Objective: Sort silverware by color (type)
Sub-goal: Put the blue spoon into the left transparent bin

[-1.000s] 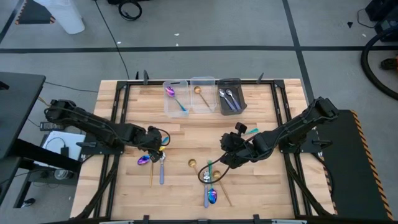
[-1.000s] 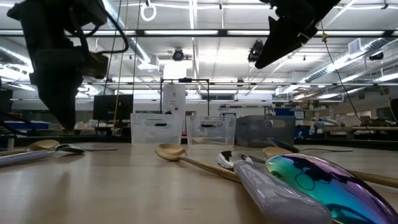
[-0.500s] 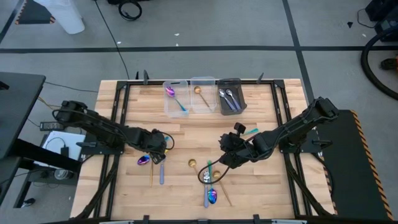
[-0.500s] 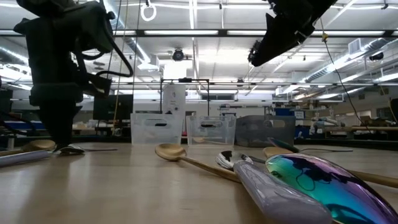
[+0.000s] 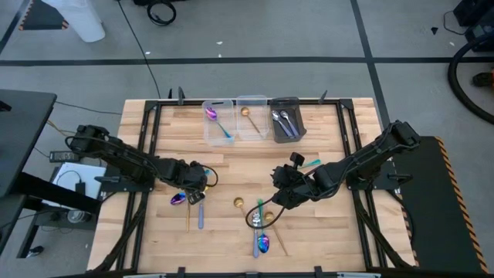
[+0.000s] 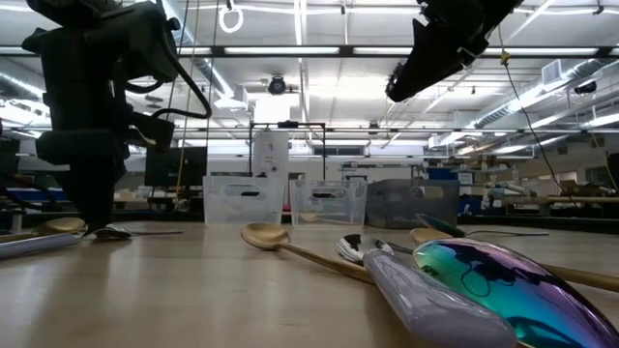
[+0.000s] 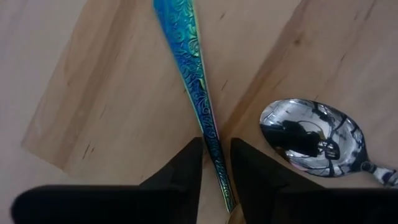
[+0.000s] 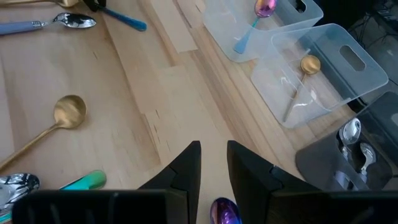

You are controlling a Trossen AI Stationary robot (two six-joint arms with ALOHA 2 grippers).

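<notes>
My left gripper (image 5: 197, 188) (image 7: 216, 144) is down at the table over the left cluster of silverware, closing on a blue-teal iridescent utensil (image 7: 186, 56). A silver spoon's bowl (image 7: 311, 134) lies beside it, and its pale handle (image 5: 201, 210) and a gold handle (image 5: 187, 220) run toward the near edge. My right gripper (image 5: 279, 193) (image 8: 213, 149) hangs above the table's middle, part open and empty, over an iridescent spoon (image 8: 224, 213). More gold, silver and iridescent pieces (image 5: 261, 224) lie flat below it. My left gripper has the iridescent utensil's slim patterned handle (image 7: 210, 127) between its two fingers, which come from above, pointing down, and lie across it. The utensil lies flat on the table. My right gripper holds nothing; the iridescent spoon lies on the table. Its purple bowl (image 8: 224, 213) shows between the fingers, and a teal handle end (image 5: 310, 162) sticks out behind the gripper. The gripper does not touch the spoon.
Three bins stand in a row at the far edge: a clear bin (image 5: 218, 122) with a purple-and-teal spoon, a clear bin (image 5: 252, 117) with a gold spoon, and a dark grey bin (image 5: 285, 120) with silver spoons. Bare wood lies between the bins and both grippers.
My left gripper has moved a little toward the table's right and near edge and come down onto the left cluster, then stayed at the table. My right gripper has kept still, empty.
</notes>
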